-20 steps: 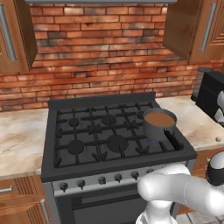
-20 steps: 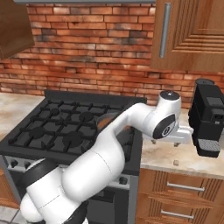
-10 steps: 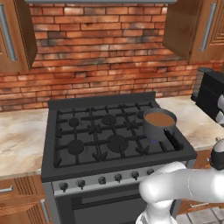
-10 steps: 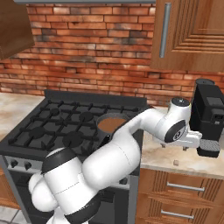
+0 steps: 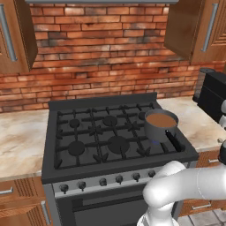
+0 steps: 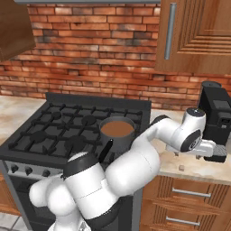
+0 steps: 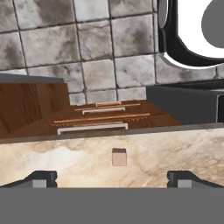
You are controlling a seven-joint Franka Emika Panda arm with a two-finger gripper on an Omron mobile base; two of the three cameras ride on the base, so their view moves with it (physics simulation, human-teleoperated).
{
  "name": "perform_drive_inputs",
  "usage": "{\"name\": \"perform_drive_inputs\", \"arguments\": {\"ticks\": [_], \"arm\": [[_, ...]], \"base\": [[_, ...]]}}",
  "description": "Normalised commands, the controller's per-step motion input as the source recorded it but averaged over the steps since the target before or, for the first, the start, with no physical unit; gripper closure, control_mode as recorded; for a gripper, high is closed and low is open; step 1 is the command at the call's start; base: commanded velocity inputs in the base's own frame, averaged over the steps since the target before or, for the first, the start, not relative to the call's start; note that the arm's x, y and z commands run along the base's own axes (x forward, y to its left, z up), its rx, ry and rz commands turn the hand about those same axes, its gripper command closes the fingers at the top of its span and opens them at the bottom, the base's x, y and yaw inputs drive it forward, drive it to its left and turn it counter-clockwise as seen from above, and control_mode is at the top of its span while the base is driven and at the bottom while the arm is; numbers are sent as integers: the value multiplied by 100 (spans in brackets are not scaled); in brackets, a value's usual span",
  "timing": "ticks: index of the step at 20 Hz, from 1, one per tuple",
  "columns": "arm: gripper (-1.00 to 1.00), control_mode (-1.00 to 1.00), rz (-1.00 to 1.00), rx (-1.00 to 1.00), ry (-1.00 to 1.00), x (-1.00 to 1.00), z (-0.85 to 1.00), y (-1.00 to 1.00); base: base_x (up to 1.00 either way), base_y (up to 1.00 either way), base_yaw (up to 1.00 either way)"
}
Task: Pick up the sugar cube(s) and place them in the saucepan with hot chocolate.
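The gripper [image 7: 112, 177] hung above the stone counter [image 7: 52, 159] to the right of the stove [image 6: 67, 135], and its two dark fingertips [image 7: 41, 178] stood wide apart with nothing between them. One sugar cube [image 7: 119, 157] lay on the counter just ahead of the open fingers, about midway between them and not touching either one. From the right side the same cube [image 6: 181, 168] sat near the counter's front edge, below the white wrist. The saucepan [image 6: 117, 132] with brown drink stood on the stove well away from the gripper, on a right burner, its black handle [image 6: 105, 150] pointing to the front. A black coffee machine [image 6: 218, 118] stood on the counter close behind the hand. Wooden drawers [image 7: 94, 120] were beyond the counter edge.
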Motion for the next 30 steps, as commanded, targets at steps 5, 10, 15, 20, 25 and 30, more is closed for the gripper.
{"name": "perform_drive_inputs", "arguments": {"ticks": [5,10,15,20,25,30], "arm": [[-100,-100,0,0,0,17,-19,-2],[-100,-100,0,0,0,9,-29,0],[-100,-100,0,0,0,-8,-25,0],[-100,-100,0,0,0,-1,-15,11],[-100,-100,2,0,0,8,-34,2],[-100,-100,3,0,0,1,-29,0]], "base": [[0,0,0],[0,0,0],[0,0,0],[0,0,0],[0,0,0],[0,0,0]]}}
